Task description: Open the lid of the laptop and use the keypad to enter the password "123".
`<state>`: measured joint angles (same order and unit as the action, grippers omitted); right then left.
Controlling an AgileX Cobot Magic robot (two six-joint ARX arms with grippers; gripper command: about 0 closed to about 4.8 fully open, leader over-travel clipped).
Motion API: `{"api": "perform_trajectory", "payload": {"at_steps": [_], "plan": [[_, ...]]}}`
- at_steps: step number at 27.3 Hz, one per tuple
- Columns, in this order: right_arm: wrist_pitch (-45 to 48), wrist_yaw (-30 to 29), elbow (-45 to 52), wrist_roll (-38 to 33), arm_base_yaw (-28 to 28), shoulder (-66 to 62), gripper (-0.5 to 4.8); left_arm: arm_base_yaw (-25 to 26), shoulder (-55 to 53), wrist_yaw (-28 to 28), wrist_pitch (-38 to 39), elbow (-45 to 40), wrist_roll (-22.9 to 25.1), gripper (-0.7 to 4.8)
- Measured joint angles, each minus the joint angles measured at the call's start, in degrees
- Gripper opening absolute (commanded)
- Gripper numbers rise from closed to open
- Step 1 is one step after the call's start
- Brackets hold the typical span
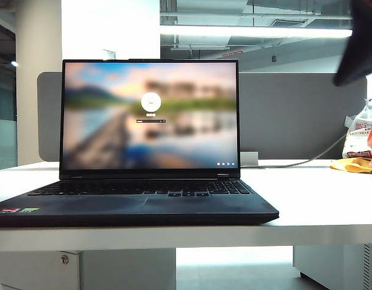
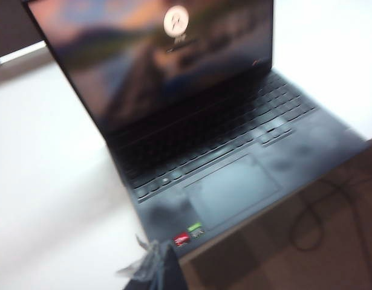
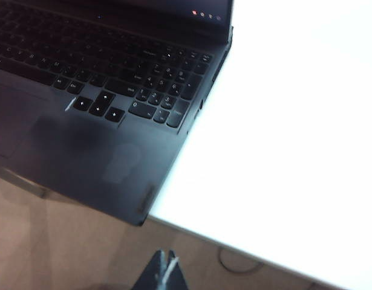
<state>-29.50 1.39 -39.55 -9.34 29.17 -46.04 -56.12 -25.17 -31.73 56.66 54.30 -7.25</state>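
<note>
Both my left pincer [image 2: 154, 266] and right pincer [image 3: 163, 272] hang pressed together, holding nothing, above the front edge of the white tabletop [image 1: 319, 199], where the slim dark navy-black laptop [image 1: 137, 202] sits, lid [image 1: 150, 115] upright, keypad [image 3: 164, 90] untouched.

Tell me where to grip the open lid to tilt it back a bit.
Probably pinch the lid's bare top edge from above, near the middle. It stands upright and thin, with nothing over it. Both grippers, left and right, are shut, clear of the laptop, so one must open first.
</note>
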Motion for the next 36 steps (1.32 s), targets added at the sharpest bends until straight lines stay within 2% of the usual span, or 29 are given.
{"api": "perform_trajectory", "payload": {"at_steps": [9, 14, 19, 36], "plan": [[0.0, 5.0, 5.5, -1.4, 0.0, 9.0, -0.01, 0.2, 3.8, -5.1, -12.3, -10.8, 4.0, -0.06], [0.0, 4.9, 5.5, -1.3, 0.0, 9.4, 0.0, 0.7, 4.1, -5.4, -12.8, -12.4, 4.9, -0.06], [0.0, 4.0, 5.5, -1.3, 0.0, 9.4, -0.01, 0.6, 4.2, -2.8, -13.2, -12.4, 5.0, -0.06], [0.0, 4.0, 5.5, -1.3, 0.0, 9.4, -0.01, 0.6, 4.2, -2.8, -13.2, -12.4, 5.0, -0.06]]}}
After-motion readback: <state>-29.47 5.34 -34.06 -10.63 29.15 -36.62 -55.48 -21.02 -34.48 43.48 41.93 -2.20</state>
